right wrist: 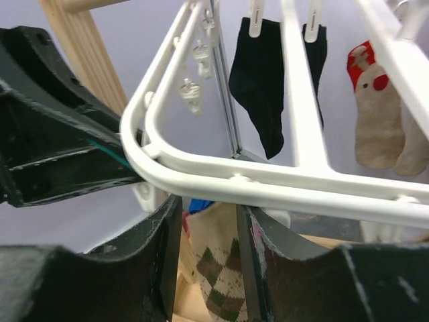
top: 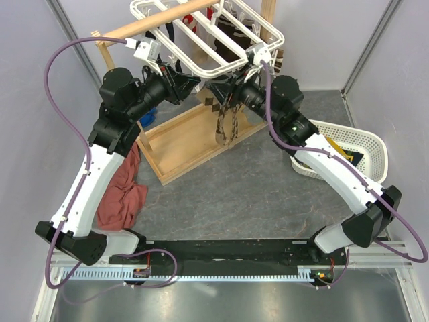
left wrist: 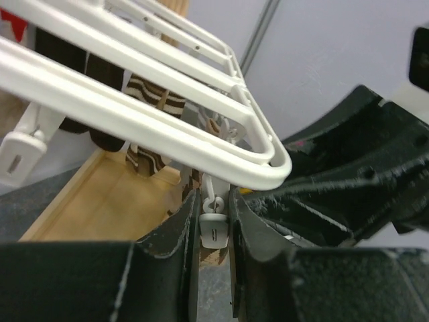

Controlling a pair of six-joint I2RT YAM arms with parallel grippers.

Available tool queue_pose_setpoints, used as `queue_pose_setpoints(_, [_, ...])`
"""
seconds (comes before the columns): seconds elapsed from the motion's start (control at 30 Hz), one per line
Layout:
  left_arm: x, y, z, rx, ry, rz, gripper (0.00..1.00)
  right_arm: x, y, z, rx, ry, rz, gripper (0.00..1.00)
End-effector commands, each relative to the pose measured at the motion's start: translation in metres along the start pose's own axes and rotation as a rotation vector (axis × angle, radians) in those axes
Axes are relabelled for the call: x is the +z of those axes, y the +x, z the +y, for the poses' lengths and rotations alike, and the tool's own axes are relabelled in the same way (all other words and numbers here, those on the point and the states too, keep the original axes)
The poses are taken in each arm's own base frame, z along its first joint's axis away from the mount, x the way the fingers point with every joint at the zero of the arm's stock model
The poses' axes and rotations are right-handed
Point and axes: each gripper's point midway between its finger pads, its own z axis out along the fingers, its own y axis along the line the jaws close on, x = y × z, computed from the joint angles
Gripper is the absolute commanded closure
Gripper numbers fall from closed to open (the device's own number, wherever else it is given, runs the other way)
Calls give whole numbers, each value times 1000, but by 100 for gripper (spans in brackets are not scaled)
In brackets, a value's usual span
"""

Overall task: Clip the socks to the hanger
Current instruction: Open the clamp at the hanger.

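Hanger: white plastic rectangular frame (right wrist: 295, 182) with rounded corners, cross bars and small pegs, raised and roughly level.
Corner peg: a white peg (left wrist: 214, 228) dangles under the frame's corner, pinched between the left end effector's (left wrist: 213, 213) fingers.
Navy socks: two dark socks (right wrist: 258, 80), each clipped at the top, hanging straight down side by side.
Patterned socks: two tan-yellow socks (right wrist: 375, 127) with a red-and-white figure, hanging beside the navy pair.

The top camera looks down from above and behind both arms, far enough back to take in the whole desk (top: 234, 194). Each wrist camera sits close behind its own hand, the left hand (left wrist: 214, 201) and the right hand (right wrist: 208, 215). Both look up past the fingers at the underside of the hanger (left wrist: 154, 127). They share the hanger's corner rail above the hands, and probably the argyle sock (right wrist: 224, 275).
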Motion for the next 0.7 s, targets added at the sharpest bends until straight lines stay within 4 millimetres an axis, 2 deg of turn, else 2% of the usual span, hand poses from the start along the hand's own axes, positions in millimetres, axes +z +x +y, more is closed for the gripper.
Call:
queue_pose_setpoints(0.0, [-12, -17, -35, 131, 187, -34, 98, -13, -42, -1, 54, -30, -62, 55])
queue_pose_setpoints(0.07, [-14, -17, -46, 151, 254, -34, 98, -16, -44, -6, 71, -45, -58, 55])
queue_pose_setpoints(0.13, [-15, -21, -54, 168, 299, -50, 98, -18, -44, -1, 77, -87, -56, 55])
queue_pose_setpoints(0.4, [-19, -25, -83, 193, 493, -51, 98, -37, -45, 27, 150, -339, -46, 52])
queue_pose_setpoints(0.67, [-13, -29, -92, 184, 574, -66, 98, -51, -43, 36, 113, -412, -28, 52])
